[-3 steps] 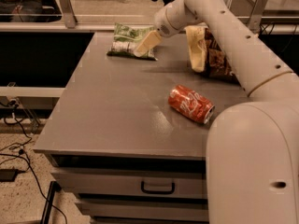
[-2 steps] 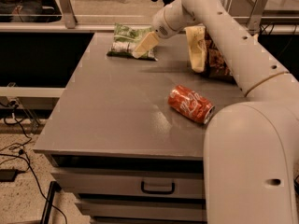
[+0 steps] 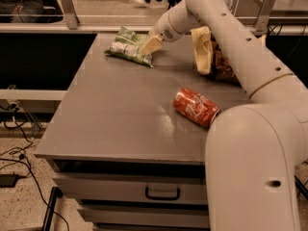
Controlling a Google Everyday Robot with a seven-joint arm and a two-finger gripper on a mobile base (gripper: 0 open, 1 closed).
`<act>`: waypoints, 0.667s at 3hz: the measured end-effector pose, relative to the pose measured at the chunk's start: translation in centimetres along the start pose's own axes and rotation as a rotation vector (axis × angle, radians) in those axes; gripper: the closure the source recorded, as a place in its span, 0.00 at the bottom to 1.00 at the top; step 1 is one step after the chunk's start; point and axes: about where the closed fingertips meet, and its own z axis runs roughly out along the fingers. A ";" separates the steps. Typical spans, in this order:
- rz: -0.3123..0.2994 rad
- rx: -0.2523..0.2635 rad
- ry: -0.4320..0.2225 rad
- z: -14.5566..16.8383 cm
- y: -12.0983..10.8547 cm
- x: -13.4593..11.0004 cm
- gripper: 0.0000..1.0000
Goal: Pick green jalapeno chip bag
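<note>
Nearest, low on the left: dark cables (image 3: 19, 148) trailing over speckled floor. Beside them, a grey metal drawer front (image 3: 162, 194) with a dark pull handle. Above, a flat matte grey tabletop (image 3: 115, 114).

Further in, right of centre: a red aluminium soda can (image 3: 195, 107) lying on its side, close beside the bulky white robot arm (image 3: 250, 148). Behind the can, at the right rear, a larger brown-and-yellow chip bag (image 3: 204, 49), standing upright.

At the far left of the top: the small light green crinkly jalapeno chip bag (image 3: 126, 44) with a white printed panel, lying flat. Tan-tipped gripper (image 3: 151, 45) low at that bag's right end, touching it or very nearly. How wide it stands, and whether anything is held: cannot tell.

Step in hand, most likely: the reach onto the bag, grasp not yet confirmed. Next calls for a firm pinch on the slippery film, then a straight lift clear of the table.

Beyond the table: a metal rail (image 3: 67, 6) with upright posts, pale floor behind.
</note>
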 end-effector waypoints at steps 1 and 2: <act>-0.017 -0.009 0.042 -0.2 0.3 1.0 0.44; -0.037 -0.021 0.079 -0.6 0.8 1.8 0.45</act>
